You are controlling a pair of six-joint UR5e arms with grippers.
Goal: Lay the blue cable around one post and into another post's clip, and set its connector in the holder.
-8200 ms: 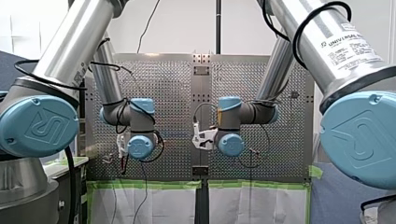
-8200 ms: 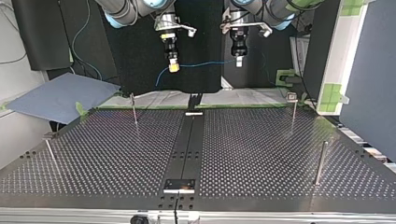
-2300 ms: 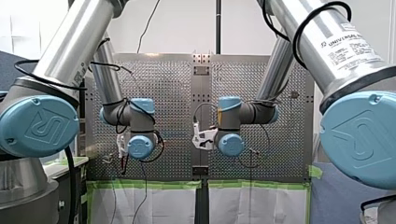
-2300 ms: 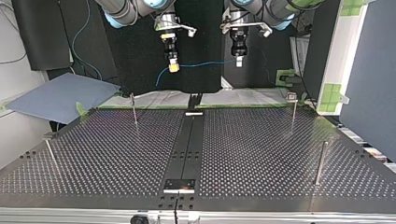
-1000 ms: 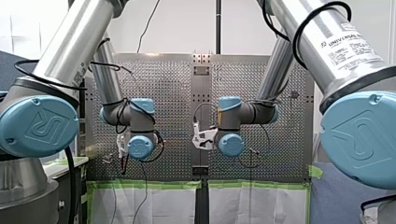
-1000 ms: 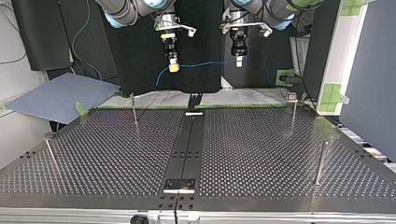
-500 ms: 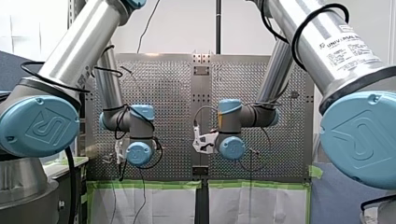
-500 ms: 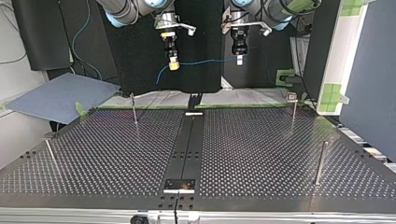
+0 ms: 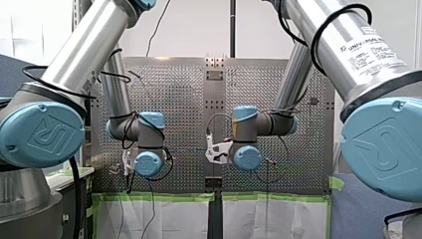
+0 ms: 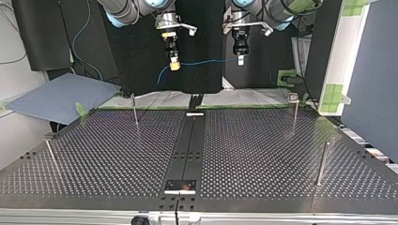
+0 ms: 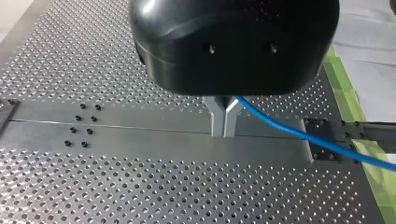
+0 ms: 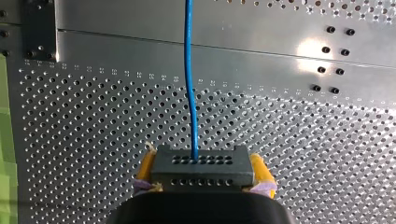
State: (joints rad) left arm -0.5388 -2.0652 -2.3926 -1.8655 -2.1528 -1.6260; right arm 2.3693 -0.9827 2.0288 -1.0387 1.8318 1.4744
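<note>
Holding the blue cable [image 10: 206,61] almost straight between them, both grippers hang high over the table [image 10: 263,154] at its edge on the arms' side. My right gripper [image 10: 174,66] is clamped on the cable [image 12: 201,167], with a yellow pad on each side. My left gripper [image 11: 224,122] has its metal fingers pinched closed on the cable further along. The cable's long axis runs left to right across the table, and every post stands below it and further out from the arms. In the top view, the thin post [image 10: 135,110] at left is nearer my right arm. The capped post [image 10: 294,111] at right is nearer my left. Routing probably calls for lowering the span and carrying it outward.
</note>
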